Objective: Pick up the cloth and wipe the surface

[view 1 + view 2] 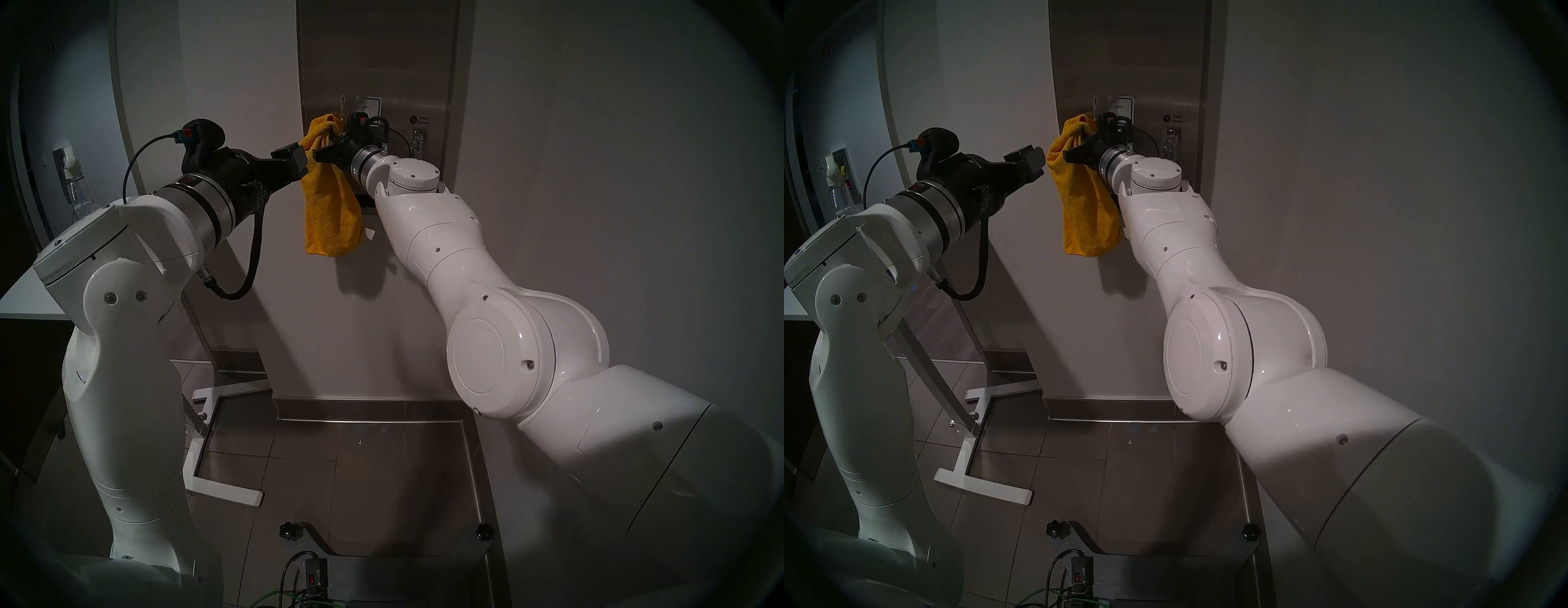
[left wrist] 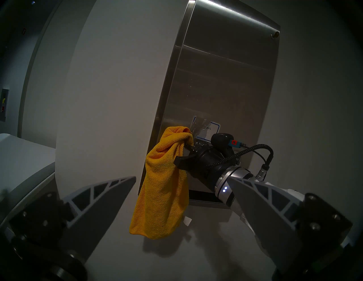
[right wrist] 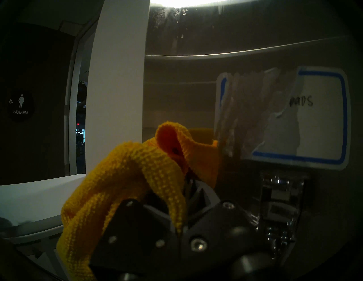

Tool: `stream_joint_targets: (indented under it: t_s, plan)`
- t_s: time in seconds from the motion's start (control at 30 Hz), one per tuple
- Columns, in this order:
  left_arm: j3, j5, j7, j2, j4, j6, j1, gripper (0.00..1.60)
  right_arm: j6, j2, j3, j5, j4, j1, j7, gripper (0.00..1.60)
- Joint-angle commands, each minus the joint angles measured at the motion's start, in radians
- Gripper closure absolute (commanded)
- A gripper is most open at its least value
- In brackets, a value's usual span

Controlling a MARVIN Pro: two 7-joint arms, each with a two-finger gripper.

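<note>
Left wrist view: my right gripper [image 2: 183, 155], frame centre, clamps cloth [image 2: 163, 188] by bunched top, tail hanging free, against steel dispenser front [image 2: 225, 78] for wiping. Left gripper [image 2: 182, 188] spread wide, empty, clear.

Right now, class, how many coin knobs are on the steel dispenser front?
2: one knob under the blue-edged label, another further right under the FREE Tampon sign.
</note>
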Motion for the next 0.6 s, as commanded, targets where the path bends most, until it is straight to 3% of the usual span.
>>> stream_joint_targets:
  t_s: [0.0,0.27,0.57]
  plan:
    - [0.001,0.002,0.000,-0.001,-0.024,-0.010,-0.027,0.00,0.035,0.020,0.057,0.002,-0.011,-0.041,-0.115,1.60]
    - [0.000,0.002,-0.001,-0.002,-0.024,-0.009,-0.025,0.00,0.008,-0.006,0.109,0.009,-0.054,-0.085,-0.140,1.60]
    - [0.000,0.002,-0.001,-0.002,-0.024,-0.010,-0.026,0.00,-0.005,-0.043,0.112,-0.026,-0.093,-0.166,-0.166,1.60]
